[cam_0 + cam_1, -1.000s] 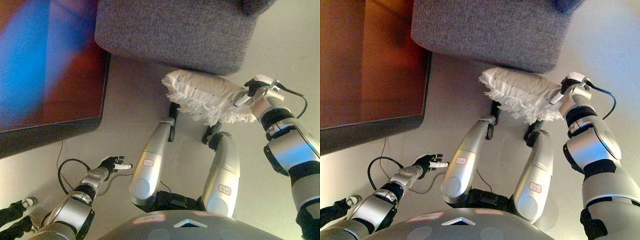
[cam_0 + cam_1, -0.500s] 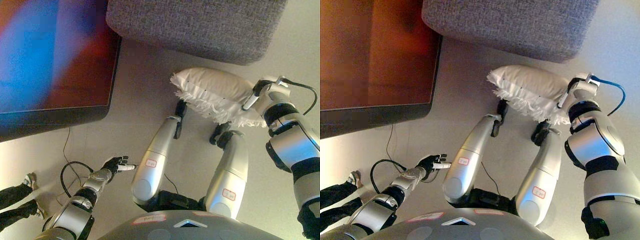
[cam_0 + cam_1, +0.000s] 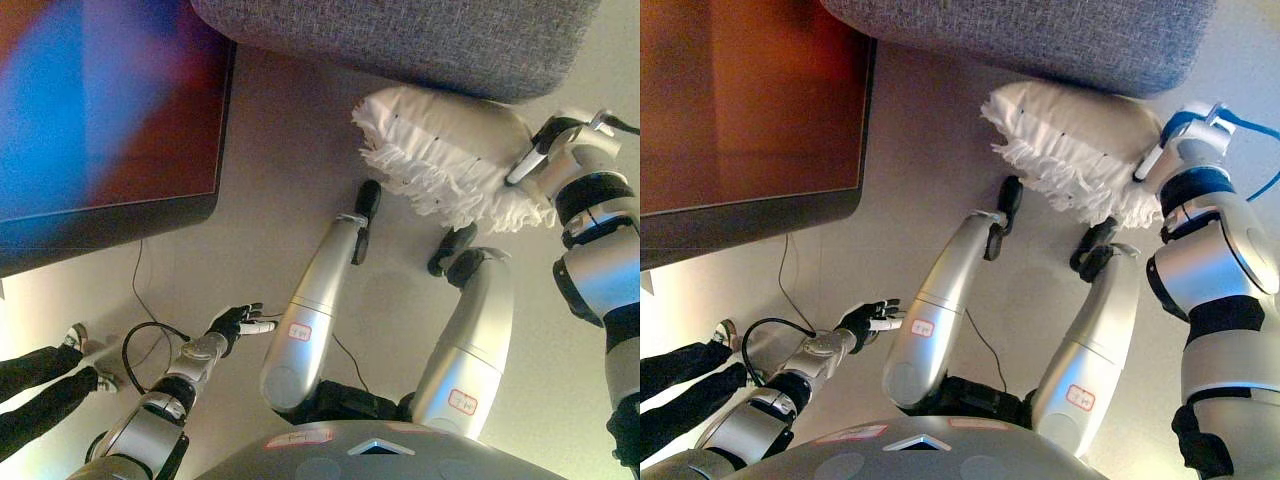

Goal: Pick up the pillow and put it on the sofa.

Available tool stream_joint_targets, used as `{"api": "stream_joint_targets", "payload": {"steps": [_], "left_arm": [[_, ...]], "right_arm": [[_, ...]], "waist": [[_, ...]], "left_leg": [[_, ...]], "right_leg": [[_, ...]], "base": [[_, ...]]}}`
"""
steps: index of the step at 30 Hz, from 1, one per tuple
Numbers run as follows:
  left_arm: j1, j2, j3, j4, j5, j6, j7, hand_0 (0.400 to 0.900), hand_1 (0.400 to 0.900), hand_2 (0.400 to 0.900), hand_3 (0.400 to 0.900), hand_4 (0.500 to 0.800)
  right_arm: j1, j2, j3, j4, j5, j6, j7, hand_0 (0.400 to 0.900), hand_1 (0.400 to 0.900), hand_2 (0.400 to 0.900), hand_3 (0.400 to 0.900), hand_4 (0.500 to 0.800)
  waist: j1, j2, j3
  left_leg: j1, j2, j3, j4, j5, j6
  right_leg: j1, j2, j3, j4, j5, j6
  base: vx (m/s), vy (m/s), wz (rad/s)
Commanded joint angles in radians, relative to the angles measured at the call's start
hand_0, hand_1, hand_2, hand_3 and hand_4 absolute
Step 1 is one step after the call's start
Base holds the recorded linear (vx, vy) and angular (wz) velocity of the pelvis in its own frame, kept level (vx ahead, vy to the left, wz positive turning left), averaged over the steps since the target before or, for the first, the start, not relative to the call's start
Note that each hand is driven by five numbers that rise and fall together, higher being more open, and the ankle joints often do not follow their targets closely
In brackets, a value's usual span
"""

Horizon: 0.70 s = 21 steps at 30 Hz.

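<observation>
Left eye view. The grey sofa (image 3: 400, 40) runs along the top of the frame and serves as the reference. The white fringed pillow (image 3: 450, 150) lies just below the sofa's lower edge, its upper side close against the upholstery; whether the two touch cannot be determined. The pillow rests on the floor (image 3: 270, 160). The right hand (image 3: 545, 150) is at the pillow's right end, below the sofa's right portion; its fingers are largely hidden against the fabric, so their state cannot be told. The left hand (image 3: 238, 322) is well below the sofa and to its left, over the floor, fingers extended and spread, holding nothing. A dark-framed panel (image 3: 100, 120) lies left of the sofa, nearly meeting its left end. A person's legs (image 3: 45, 385) in dark trousers show far below and left of the sofa, at the frame edge.

Right eye view. The same arrangement is confirmed. The pillow (image 3: 1070, 140) sits directly beneath the sofa (image 3: 1020, 35). The right hand (image 3: 1170, 150) is again at its right end, fingers not readable. The left hand (image 3: 868, 318) is splayed, low and left of the sofa.
</observation>
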<state>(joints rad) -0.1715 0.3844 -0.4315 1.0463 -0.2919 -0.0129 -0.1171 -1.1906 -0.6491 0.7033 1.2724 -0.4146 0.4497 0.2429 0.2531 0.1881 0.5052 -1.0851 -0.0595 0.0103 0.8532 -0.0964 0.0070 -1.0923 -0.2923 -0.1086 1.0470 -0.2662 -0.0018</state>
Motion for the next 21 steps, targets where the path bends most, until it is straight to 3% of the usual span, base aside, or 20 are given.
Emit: {"api": "stream_joint_targets", "payload": {"steps": [1,6,7,8,13,21], "left_arm": [[0.124,0.022,-0.018,0.012,-0.046,0.012,0.019,0.9,0.9,0.9,0.9,0.8],[0.144,0.023,-0.018,0.008,-0.061,-0.01,0.016,0.9,0.9,0.9,0.9,0.8],[0.144,0.023,-0.019,0.007,-0.066,-0.013,0.017,0.9,0.9,0.9,0.9,0.8],[0.145,0.023,-0.015,0.007,-0.067,-0.02,0.017,0.9,0.9,0.9,0.9,0.8],[0.154,0.027,-0.005,-0.001,-0.066,-0.026,0.015,0.9,0.9,0.9,0.9,0.8],[0.155,0.03,-0.008,0.005,-0.084,-0.049,0.015,0.9,0.9,0.9,0.9,0.8]], "right_arm": [[-0.085,-0.037,0.051,0.028,0.045,-0.009,-0.033,0.9,0.9,0.9,0.9,0.8],[-0.105,-0.05,0.06,0.036,0.072,-0.038,-0.001,0.9,0.9,0.9,0.9,0.8],[-0.109,-0.05,0.059,0.036,0.08,-0.045,0.001,0.498,0.498,0.498,0.498,0.559],[-0.11,-0.05,0.055,0.032,0.083,-0.052,-0.004,0.4,0.4,0.4,0.4,0.5],[-0.104,-0.061,0.047,0.025,0.103,-0.092,-0.016,0.4,0.4,0.4,0.4,0.5],[-0.118,-0.071,0.055,0.032,0.1,-0.099,-0.036,0.4,0.4,0.4,0.4,0.5]], "waist": [[0.009,0.134,0.015],[0.009,0.145,0.015],[0.009,0.146,0.015],[0.009,0.147,0.015],[0.008,0.144,0.015],[0.009,0.144,0.015]], "left_leg": [[0.025,0.01,-0.028,-0.033,-0.035,0.01],[-0.011,0.008,-0.026,-0.007,-0.038,0.006],[-0.014,0.008,-0.024,-0.005,-0.039,0.005],[-0.017,0.008,-0.023,0.0,-0.04,0.004],[-0.016,0.014,-0.023,0.004,-0.042,-0.001],[-0.005,0.02,-0.024,-0.007,-0.042,-0.007]], "right_leg": [[0.016,-0.005,0.058,-0.048,0.022,0.003],[-0.025,-0.001,0.069,-0.02,0.018,-0.001],[-0.029,-0.001,0.069,-0.017,0.017,-0.002],[-0.032,-0.001,0.071,-0.014,0.017,-0.003],[-0.028,-0.002,0.069,-0.02,0.02,-0.001],[-0.019,-0.004,0.063,-0.033,0.025,0.001]], "base": [[-0.02,0.04,-0.02],[-0.02,0.041,0.0],[0.0,0.0,0.0],[0.0,0.0,0.0],[0.0,0.007,-0.03],[0.0,0.004,-0.01]]}}
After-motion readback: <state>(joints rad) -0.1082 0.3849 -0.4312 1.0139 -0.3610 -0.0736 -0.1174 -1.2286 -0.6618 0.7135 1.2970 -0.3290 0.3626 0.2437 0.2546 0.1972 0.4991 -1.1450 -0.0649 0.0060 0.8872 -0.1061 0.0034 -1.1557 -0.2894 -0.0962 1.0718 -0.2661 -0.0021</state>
